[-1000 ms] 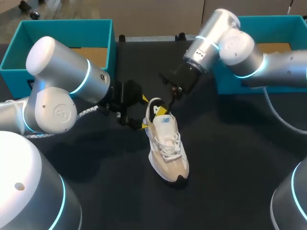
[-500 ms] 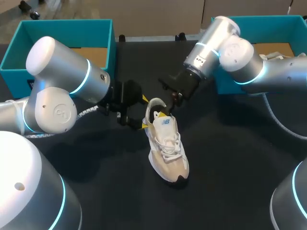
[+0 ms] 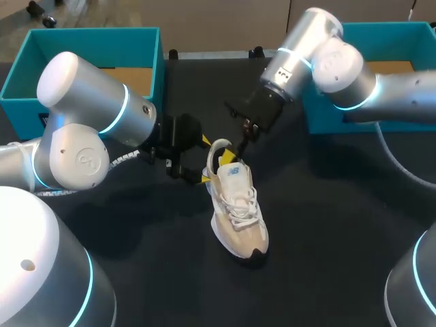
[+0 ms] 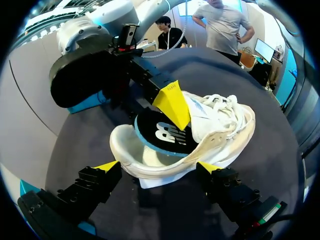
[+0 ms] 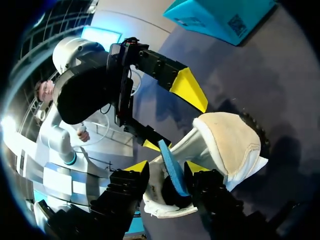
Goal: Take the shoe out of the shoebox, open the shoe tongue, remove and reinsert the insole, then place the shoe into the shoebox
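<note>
A white and beige sneaker (image 3: 237,204) stands on the black table, toe toward me. Its black insole (image 4: 165,135), with a blue rim, sticks partly out of the heel opening. My left gripper (image 3: 205,160) is wide open, both fingers along the same side of the shoe (image 4: 150,170). My right gripper (image 3: 236,150) comes down from the back right over the heel. In the right wrist view the insole (image 5: 172,175) stands on edge between that gripper's (image 5: 167,167) parted yellow tips, with a gap on one side. One of its fingertips (image 4: 172,102) lies over the insole.
A teal box (image 3: 88,41) stands at the back left and another teal box (image 3: 388,41) at the back right, each with a brown floor. Black tabletop surrounds the shoe in front and to the right.
My right gripper's fingers have spread apart from the insole. The right arm swung slightly and came back. The left arm and the shoe have stayed put.
</note>
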Motion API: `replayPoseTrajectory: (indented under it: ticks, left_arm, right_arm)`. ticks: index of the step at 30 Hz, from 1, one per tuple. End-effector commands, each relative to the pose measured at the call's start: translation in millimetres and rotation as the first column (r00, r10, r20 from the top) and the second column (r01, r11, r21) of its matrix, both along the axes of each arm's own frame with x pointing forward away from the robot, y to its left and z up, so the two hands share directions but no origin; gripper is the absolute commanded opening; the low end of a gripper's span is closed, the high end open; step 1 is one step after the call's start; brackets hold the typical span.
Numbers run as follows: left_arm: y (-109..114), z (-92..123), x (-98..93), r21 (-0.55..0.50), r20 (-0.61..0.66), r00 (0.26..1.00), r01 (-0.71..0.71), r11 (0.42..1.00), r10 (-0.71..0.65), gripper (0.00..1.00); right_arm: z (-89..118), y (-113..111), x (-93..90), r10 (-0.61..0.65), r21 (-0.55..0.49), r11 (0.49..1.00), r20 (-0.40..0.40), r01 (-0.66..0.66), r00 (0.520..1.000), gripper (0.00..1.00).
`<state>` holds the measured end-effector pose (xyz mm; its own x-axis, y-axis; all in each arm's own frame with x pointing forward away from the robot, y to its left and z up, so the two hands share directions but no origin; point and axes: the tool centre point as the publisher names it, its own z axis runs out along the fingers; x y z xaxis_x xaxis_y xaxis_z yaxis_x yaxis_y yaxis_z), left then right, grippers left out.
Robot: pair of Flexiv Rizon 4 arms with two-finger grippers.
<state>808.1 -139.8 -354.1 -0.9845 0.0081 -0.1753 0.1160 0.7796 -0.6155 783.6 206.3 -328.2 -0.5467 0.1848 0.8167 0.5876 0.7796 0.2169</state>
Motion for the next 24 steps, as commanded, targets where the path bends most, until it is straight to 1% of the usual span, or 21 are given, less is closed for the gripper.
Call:
replayPoseTrajectory:
  ticks: [1,5,6,12,15,19,24]
  left_arm:
    - [-1,-1,-0.1,0.001,0.002,1.000,-0.001,1.000,0.001,1.00]
    - [-1,-1,-0.1,0.001,0.002,1.000,-0.001,1.000,0.001,1.00]
    - [-1,-1,-0.1,0.001,0.002,1.000,-0.001,1.000,0.001,1.00]
    - [-1,-1,-0.1,0.001,0.002,1.000,-0.001,1.000,0.001,1.00]
    - [-1,-1,-0.1,0.001,0.002,1.000,-0.001,1.000,0.001,1.00]
    - [-1,-1,-0.1,0.001,0.002,1.000,-0.001,1.000,0.001,1.00]
    - [-1,-1,-0.1,0.001,0.002,1.000,-0.001,1.000,0.001,1.00]
  right_arm:
    - [7,0,-0.7,-0.008,0.003,1.000,0.029,0.008,1.000,0.48]
    - [12,-1,5.0,-0.006,-0.003,1.000,0.044,0.006,0.999,0.50]
    - [13,-1,6.8,-0.004,-0.004,1.000,0.050,0.004,0.999,0.53]
    - [24,-1,16.6,0.001,0.010,1.000,0.106,-0.002,0.994,0.61]
    - [31,0,20.8,0.005,0.016,1.000,0.132,-0.007,0.991,0.62]
    - [38,-1,23.9,0.006,0.018,1.000,0.152,-0.009,0.988,0.67]
    - [47,-5,25.3,-0.036,0.060,0.998,0.192,0.025,0.981,0.73]
